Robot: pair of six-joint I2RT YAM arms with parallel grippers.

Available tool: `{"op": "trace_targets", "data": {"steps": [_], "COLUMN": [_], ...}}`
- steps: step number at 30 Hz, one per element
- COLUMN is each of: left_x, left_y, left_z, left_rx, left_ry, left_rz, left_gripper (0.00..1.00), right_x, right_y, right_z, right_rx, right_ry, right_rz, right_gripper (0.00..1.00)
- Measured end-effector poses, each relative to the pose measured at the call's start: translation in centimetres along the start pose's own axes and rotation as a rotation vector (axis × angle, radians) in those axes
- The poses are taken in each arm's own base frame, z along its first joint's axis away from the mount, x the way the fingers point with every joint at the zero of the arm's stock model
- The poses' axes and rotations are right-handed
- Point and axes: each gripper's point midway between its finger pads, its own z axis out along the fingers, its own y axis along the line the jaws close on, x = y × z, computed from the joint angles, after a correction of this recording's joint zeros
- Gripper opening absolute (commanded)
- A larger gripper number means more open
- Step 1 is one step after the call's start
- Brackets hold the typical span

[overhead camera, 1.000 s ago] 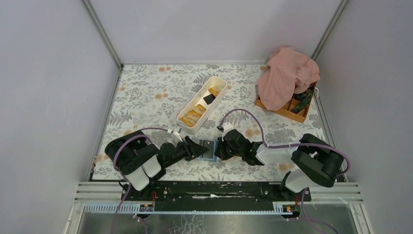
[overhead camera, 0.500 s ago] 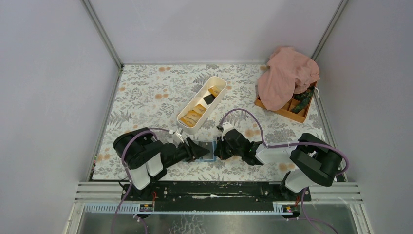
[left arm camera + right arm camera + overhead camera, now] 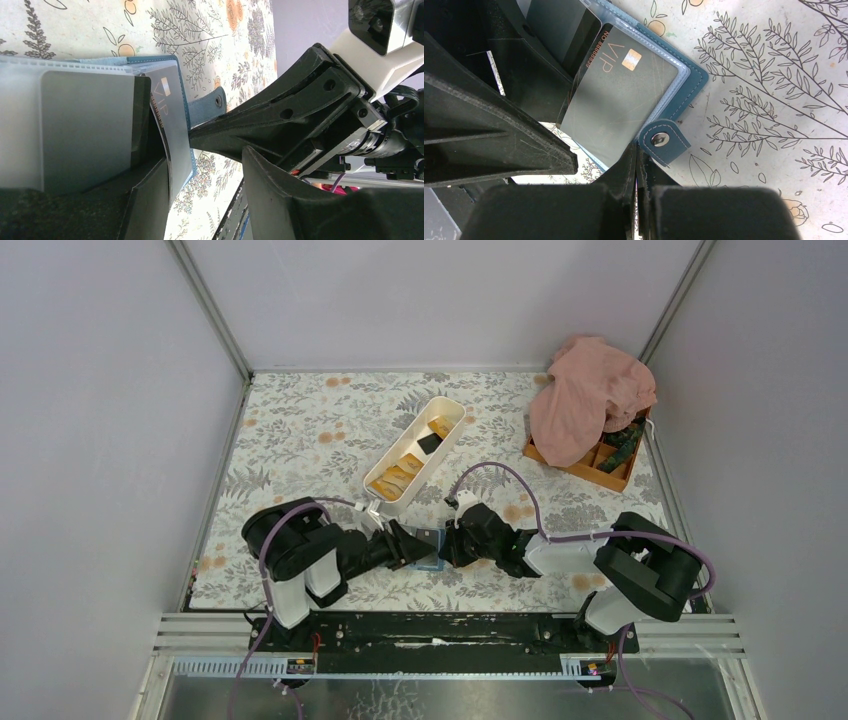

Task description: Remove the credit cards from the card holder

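The left arm (image 3: 300,552) and right arm (image 3: 590,558) lie low over the floral table (image 3: 300,430), wrists meeting at near-centre. The blue card holder (image 3: 430,548) lies open there, just near of the white tray (image 3: 441,451). The left gripper (image 3: 200,165) has its jaws apart at the holder's dark card (image 3: 624,95). The right gripper (image 3: 636,155), pinched tight, touches the snap-tab edge.

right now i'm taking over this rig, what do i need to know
Left hand: open, fingers beside the black VIP card, not gripping.
Right hand: shut, tip on the card holder by its snap tab.
Done: several credit cards, orange and black, lie in the white tray.
Left to do: the VIP card sits sleeved in the open holder; sleeves behind it may hold more.
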Motion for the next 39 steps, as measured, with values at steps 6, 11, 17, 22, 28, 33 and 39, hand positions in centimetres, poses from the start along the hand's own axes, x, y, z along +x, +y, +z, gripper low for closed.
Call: {"op": "trace_targets", "data": {"steps": [6, 11, 17, 22, 28, 33, 39], "left_x": [0.1, 0.2, 0.6, 0.9, 0.9, 0.1, -0.4], "left_y": [-0.1, -0.4, -0.5, -0.4, -0.4, -1.0, -1.5], "left_z": [0.2, -0.1, -1.2, -1.7, -1.9, -2.0, -2.2], "left_rx": [0.009, 0.019, 0.030, 0.031, 0.039, 0.062, 0.084], "left_ry": [0.006, 0.012, 0.037, 0.055, 0.064, 0.046, 0.043], "left_rz": [0.004, 0.017, 0.029, 0.033, 0.039, 0.046, 0.049], "left_gripper": [0.57, 0.57, 0.56, 0.56, 0.55, 0.55, 0.55], "right_x": [0.0, -0.1, -0.2, -0.2, -0.2, -0.3, -0.4], "right_y": [0.0, -0.2, -0.2, -0.3, -0.5, -0.6, -0.9], "right_z": [0.0, 0.0, 0.0, -0.1, -0.1, -0.2, -0.4], "right_rx": [0.001, 0.003, -0.005, -0.011, -0.022, -0.030, -0.060], "right_ry": [0.001, 0.000, 0.003, 0.001, -0.002, -0.009, -0.008], "right_rz": [0.001, 0.011, 0.041, 0.060, 0.084, 0.100, 0.146], "right_gripper": [0.00, 0.00, 0.00, 0.00, 0.00, 0.00, 0.00]}}
